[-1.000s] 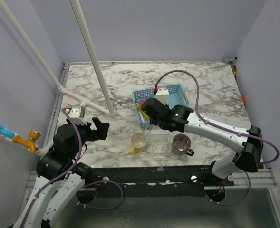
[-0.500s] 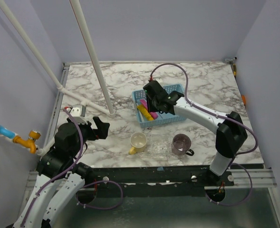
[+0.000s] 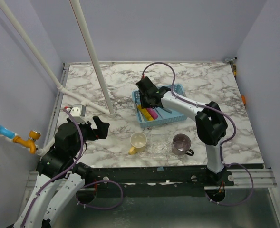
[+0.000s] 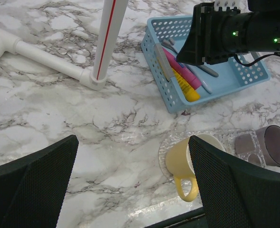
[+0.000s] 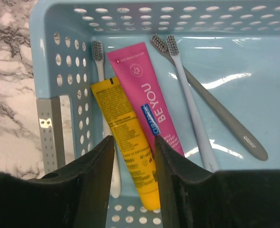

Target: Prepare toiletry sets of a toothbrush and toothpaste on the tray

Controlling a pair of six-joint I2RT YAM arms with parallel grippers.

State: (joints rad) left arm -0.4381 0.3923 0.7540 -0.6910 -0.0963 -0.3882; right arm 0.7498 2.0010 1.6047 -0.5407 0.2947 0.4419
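Observation:
The pink tube (image 5: 144,95) and yellow tube (image 5: 125,137) lie side by side in the blue basket (image 5: 59,52). To their right lie the pale blue brush (image 5: 189,104) and the grey brush (image 5: 220,114). My right gripper (image 5: 132,147) is open and empty, close above the tubes, its fingers either side of the yellow tube's lower end. From above, the right gripper (image 3: 147,95) hangs over the basket's left half (image 3: 175,119). My left gripper (image 3: 99,127) is open and empty, over the table's left side, far from the basket (image 4: 254,71).
A white brush (image 5: 97,50) lies along the basket's left wall. A yellow mug (image 3: 139,141) and a translucent purple mug (image 3: 180,144) stand on a clear tray (image 3: 159,142) at the front. A white pole and pipe (image 3: 94,61) stand left of the basket.
My right gripper has moved back and left, from the basket's front edge to over its left half, and the arm has folded in. The left arm has not moved.

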